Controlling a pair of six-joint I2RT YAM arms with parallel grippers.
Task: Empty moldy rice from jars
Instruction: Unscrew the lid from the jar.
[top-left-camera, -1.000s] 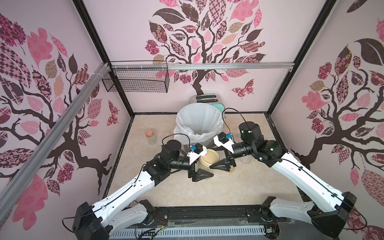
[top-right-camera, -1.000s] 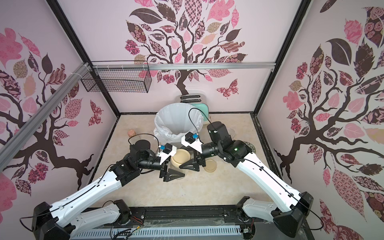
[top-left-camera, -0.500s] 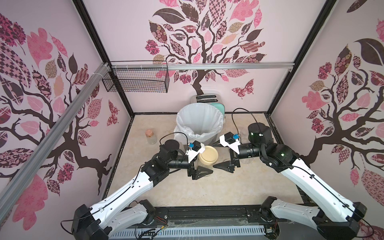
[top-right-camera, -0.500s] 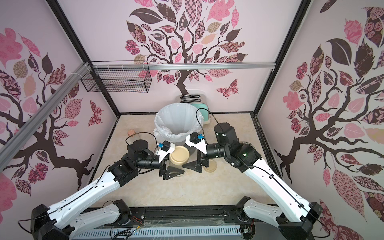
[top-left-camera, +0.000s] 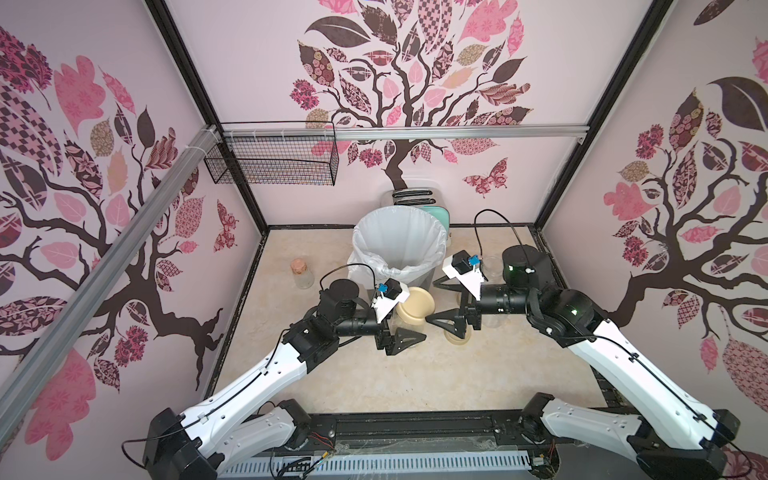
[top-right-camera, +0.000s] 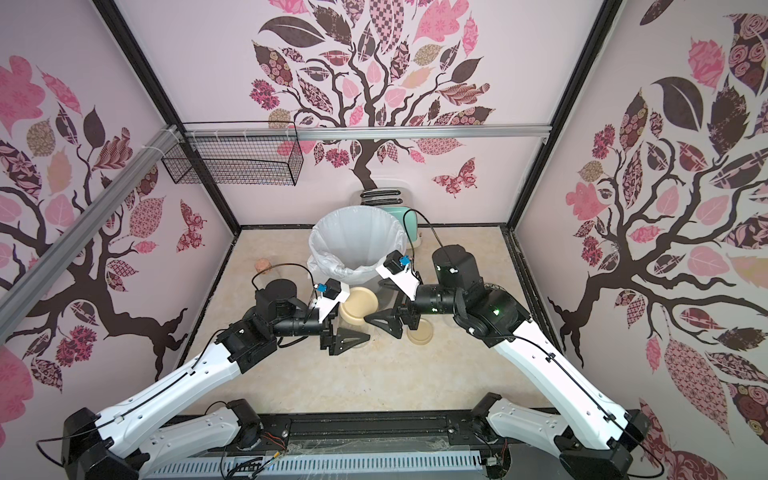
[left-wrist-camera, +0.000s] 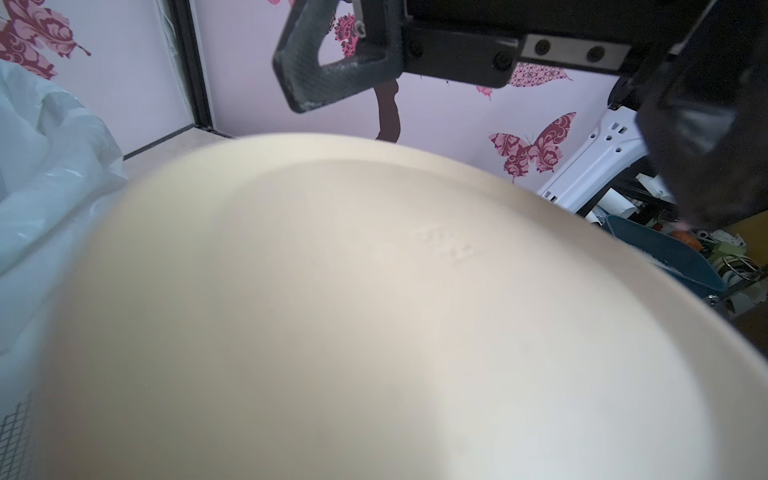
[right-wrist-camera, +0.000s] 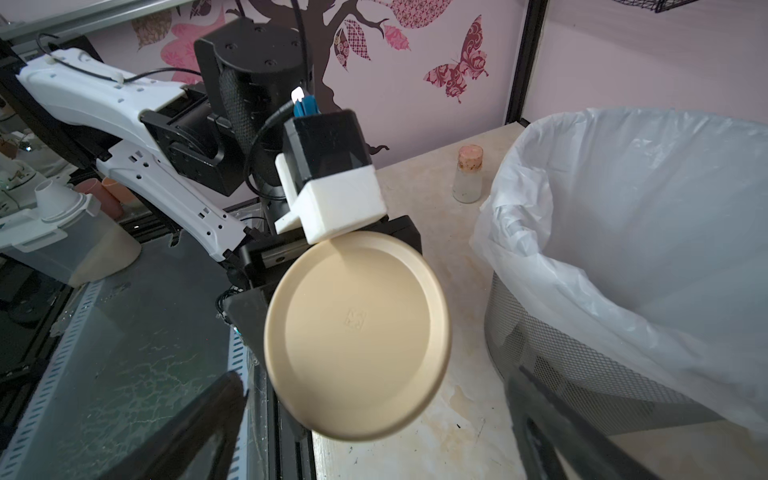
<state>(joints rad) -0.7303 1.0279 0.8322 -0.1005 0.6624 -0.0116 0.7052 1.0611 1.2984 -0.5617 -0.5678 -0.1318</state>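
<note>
The beige marbled bench (top-left-camera: 374, 374) carries a wire-mesh waste bin lined with a white plastic bag (top-left-camera: 374, 249), which stands just behind both sets of fingers. The left gripper (top-left-camera: 409, 322) pinches a short clear glass jar with a round flat beige lid (right-wrist-camera: 357, 332) by its body. One finger (top-left-camera: 405, 336) shows beneath the jar in both top views, while its partner is hidden behind it. The jar is held off the bench tilted, lid end up, lid on, with the lid face turned toward the right gripper (top-left-camera: 433, 302). The moldy rice cannot be made out behind the lid. The right gripper's fingers (right-wrist-camera: 195, 428) are spread wide and hold nothing. They reach to either side of the lid face and stand apart from it in the right wrist view. A loose round beige lid (top-left-camera: 457, 337) lies flat on the bench just beneath the right fingers. A small cork-stoppered glass flask (top-left-camera: 301, 274) stands upright, well apart from the left fingers, on their far side from the right gripper.
</note>
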